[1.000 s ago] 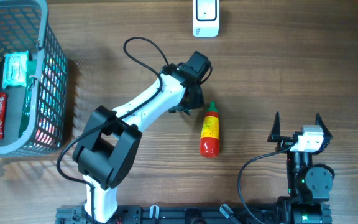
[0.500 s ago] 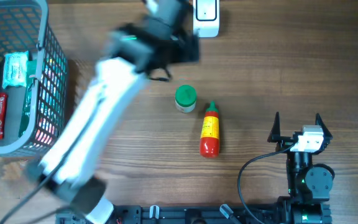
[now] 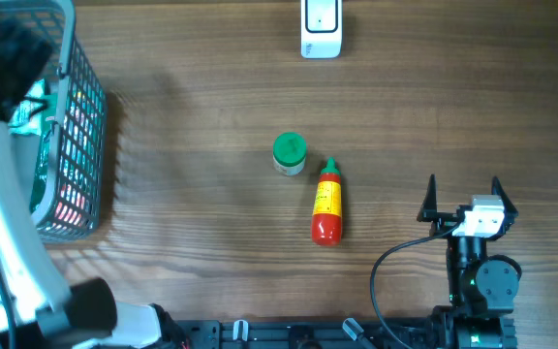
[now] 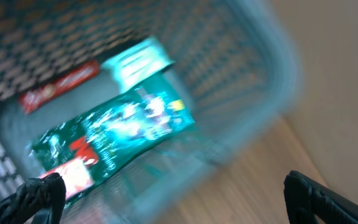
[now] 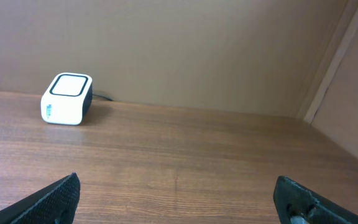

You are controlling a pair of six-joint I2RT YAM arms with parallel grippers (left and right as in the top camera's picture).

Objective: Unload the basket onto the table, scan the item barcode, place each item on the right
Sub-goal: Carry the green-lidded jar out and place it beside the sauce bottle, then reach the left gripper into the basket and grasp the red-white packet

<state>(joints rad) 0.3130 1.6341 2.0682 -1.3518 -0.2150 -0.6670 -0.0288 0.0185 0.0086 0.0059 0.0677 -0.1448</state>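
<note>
Small jar (image 3: pixel 289 153): upright near the middle of the table, seen from above, its round green lid facing up and a pale rim of the body showing below it. Red bottle (image 3: pixel 327 204): lying on its side just beside the jar, not touching; yellow label facing up, green cap pointing to the far edge, rounded red base to the near edge. Scanner (image 3: pixel 320 27): white, rounded box with a dark-rimmed window, at the far edge, well apart from both.

Overhead: straight down on the counter (image 3: pixel 211 97). Left wrist: close over the basket (image 4: pixel 272 93). Right wrist: low, toward the scanner (image 5: pixel 67 99). Overhead shares both.
</note>
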